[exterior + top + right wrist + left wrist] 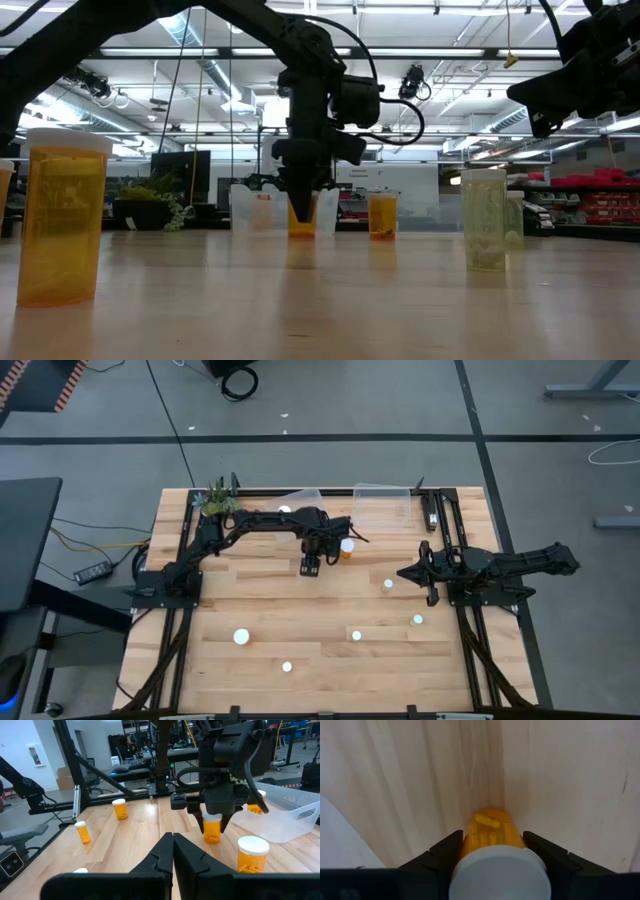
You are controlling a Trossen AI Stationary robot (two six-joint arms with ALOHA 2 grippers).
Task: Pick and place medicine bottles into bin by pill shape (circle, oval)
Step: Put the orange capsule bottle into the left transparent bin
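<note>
My left gripper (pixel 310 567) stands near the middle of the table, pointing down, shut on an orange medicine bottle (pixel 490 827) with a white cap (pixel 497 872); yellow oblong pills show inside it. The bottle also shows in the right wrist view (pixel 212 831) and the low view (pixel 303 218). A second bottle (pixel 346 548) stands on its base just beside it. My right gripper (pixel 405 573) is shut and empty, held above the table's right part. Other bottles (pixel 388 585) (pixel 417 620) (pixel 355 634) stand upright on the table. My left gripper pinches the bottle's orange body just below the cap (pixel 470 840) between its two fingers (pixel 445 852), one on each side. The fingers come from above, pointing down. The bottle is upright, its base at or just above the table top; I cannot tell which.
Two clear tubs (pixel 385 505) (pixel 295 500) stand at the far edge, one also showing in the right wrist view (pixel 285 815). A small plant (pixel 218 500) is at the far left corner. More bottles (pixel 241 636) (pixel 287 667) stand near the front edge.
</note>
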